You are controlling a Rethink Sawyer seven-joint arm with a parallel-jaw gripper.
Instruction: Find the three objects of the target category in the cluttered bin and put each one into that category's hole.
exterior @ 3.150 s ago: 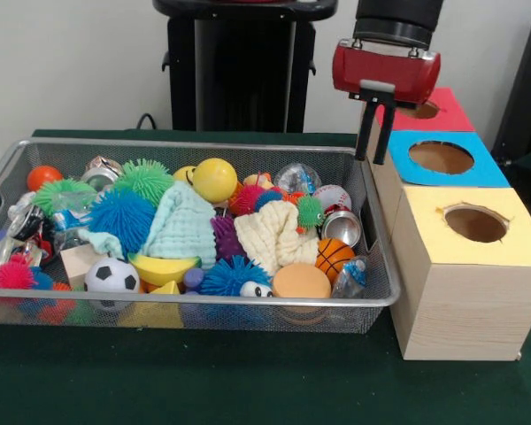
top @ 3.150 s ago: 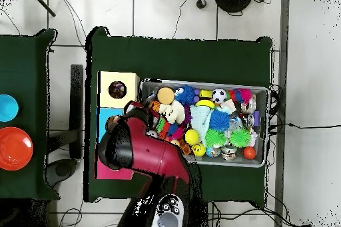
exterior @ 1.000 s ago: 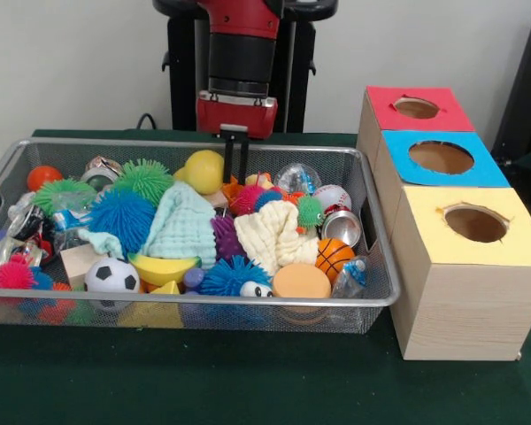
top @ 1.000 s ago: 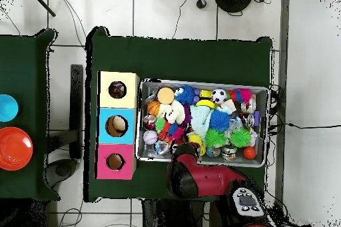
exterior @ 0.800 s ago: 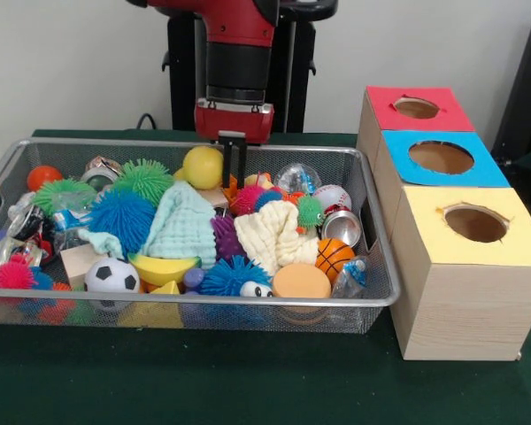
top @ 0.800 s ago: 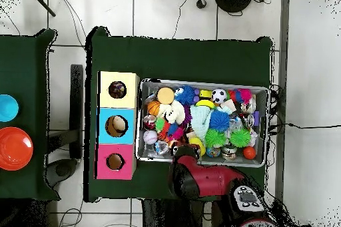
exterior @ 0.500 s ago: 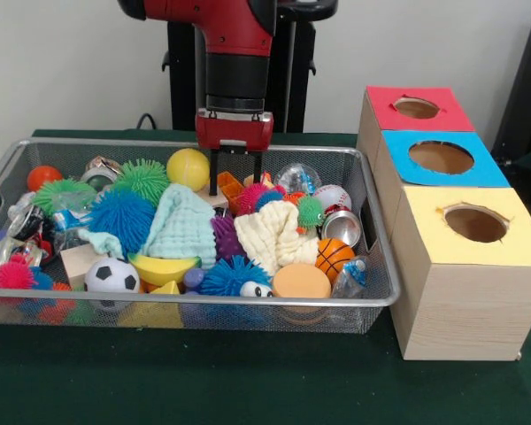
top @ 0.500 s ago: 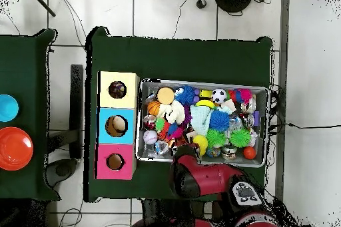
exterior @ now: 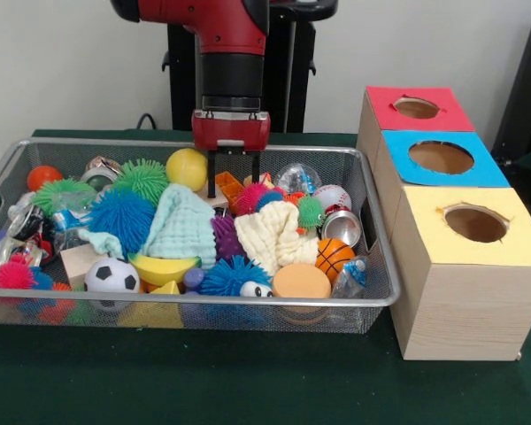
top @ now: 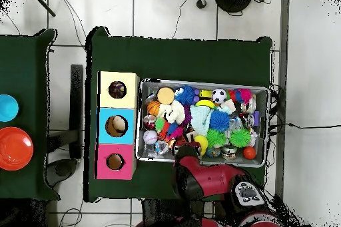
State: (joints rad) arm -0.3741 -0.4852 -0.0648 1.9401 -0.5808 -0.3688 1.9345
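Note:
My gripper (exterior: 233, 184) hangs open over the far middle of the wire bin (exterior: 186, 302), its two black fingers straddling an orange block (exterior: 229, 188). Nothing is held. A yellow ball (exterior: 187, 168) lies just left of the left finger. Right of the fingers are a pink spiky ball (exterior: 248, 198), a clear plastic ball (exterior: 298, 178) and a baseball (exterior: 333, 197). Three boxes with holes stand right of the bin: red (exterior: 416, 108), blue (exterior: 441, 158), yellow (exterior: 475, 224). In the overhead view the red arm (top: 193, 178) covers the gripper at the bin's lower edge.
The bin is packed: blue (exterior: 121, 218) and green (exterior: 145, 180) spiky balls, folded cloths (exterior: 183, 227), a soccer ball (exterior: 111, 275), a basketball (exterior: 334, 258), crushed cans (exterior: 342, 227), a wooden block (exterior: 78, 262). Orange and blue bowls (top: 14, 148) sit on a side table.
The arm swung from above the red box to the bin's far middle and came down. Its fingers spread apart. The yellow ball has shifted left.

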